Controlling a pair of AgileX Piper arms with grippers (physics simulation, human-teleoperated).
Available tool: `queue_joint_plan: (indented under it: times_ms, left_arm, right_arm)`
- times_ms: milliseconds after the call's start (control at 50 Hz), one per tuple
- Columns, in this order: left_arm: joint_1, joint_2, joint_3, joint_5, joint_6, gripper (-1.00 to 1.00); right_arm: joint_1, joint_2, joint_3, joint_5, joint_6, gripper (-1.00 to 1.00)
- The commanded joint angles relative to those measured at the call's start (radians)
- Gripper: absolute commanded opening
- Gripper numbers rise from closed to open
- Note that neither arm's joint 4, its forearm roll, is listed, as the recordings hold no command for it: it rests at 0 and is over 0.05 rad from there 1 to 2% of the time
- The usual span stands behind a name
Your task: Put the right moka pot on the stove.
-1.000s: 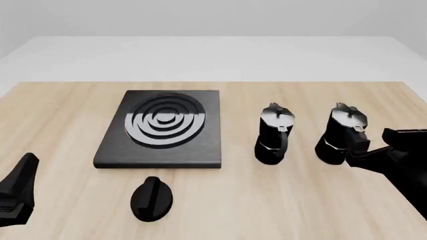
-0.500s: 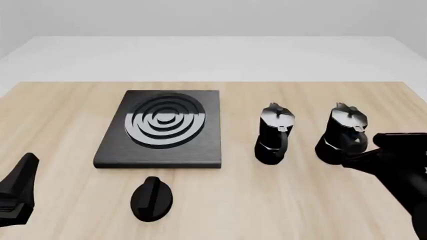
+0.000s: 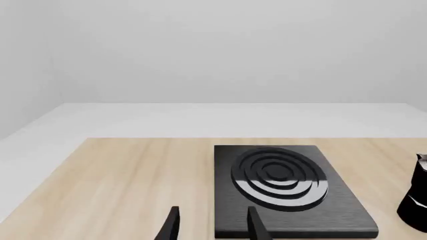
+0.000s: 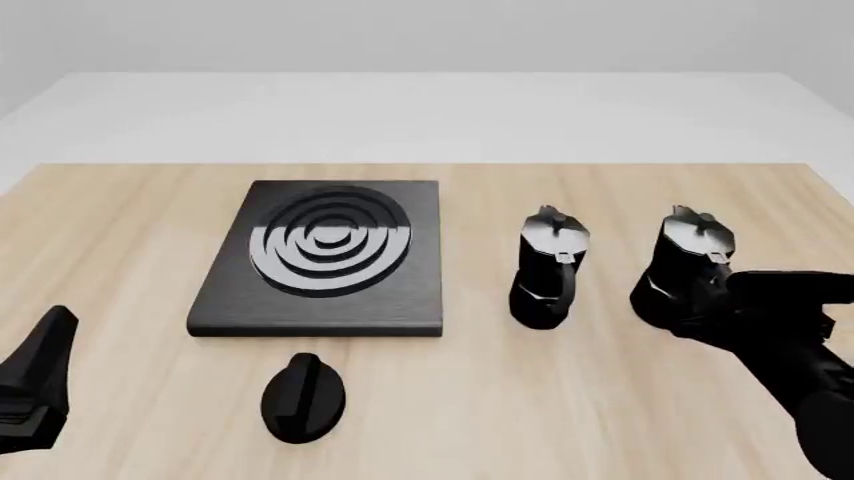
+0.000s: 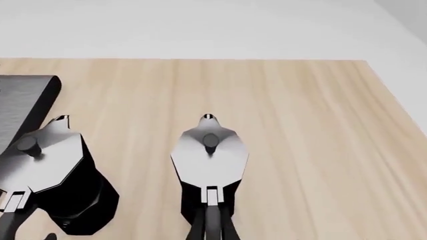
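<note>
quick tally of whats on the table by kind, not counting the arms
black faceted moka pots with shiny grey lids: 2 (left one, right one)
flat black rectangular stove with silver-grey burner rings: 1
small black oval knob: 1
total: 4

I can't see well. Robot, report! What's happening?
Right gripper at right pot's handle, grip unclear. Left gripper open, idle. Stove bare; other pot between.
</note>
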Motion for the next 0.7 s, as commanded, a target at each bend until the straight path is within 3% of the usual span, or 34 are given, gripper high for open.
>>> queue_joint_plan:
  times_ms: [20, 260, 360, 540, 700]
  left_arm:
    - [0.0, 0.0, 0.0, 0.0, 0.0, 1.0]
    - [0.0, 0.0, 0.0, 0.0, 0.0, 1.0]
    - [0.0, 0.0, 0.0, 0.0, 0.0, 1.0]
    - [0.0, 0.0, 0.0, 0.0, 0.0, 1.0]
    - [0.0, 0.0, 0.0, 0.0, 0.0, 1.0]
  right_arm:
    - [-0.005, 0.031, -0.003, -0.02, 0.004, -1.0]
    - [0.029, -0.094, 0.015, 0.045, -0.019, -1.0]
    - [0.038, -0.214, 0.015, 0.14, -0.036, -1.0]
    - [0.066, -0.537, -0.01, 0.415, -0.069, -1.0]
    - [0.073, -0.658, -0.029, 0.527, -0.076, -1.0]
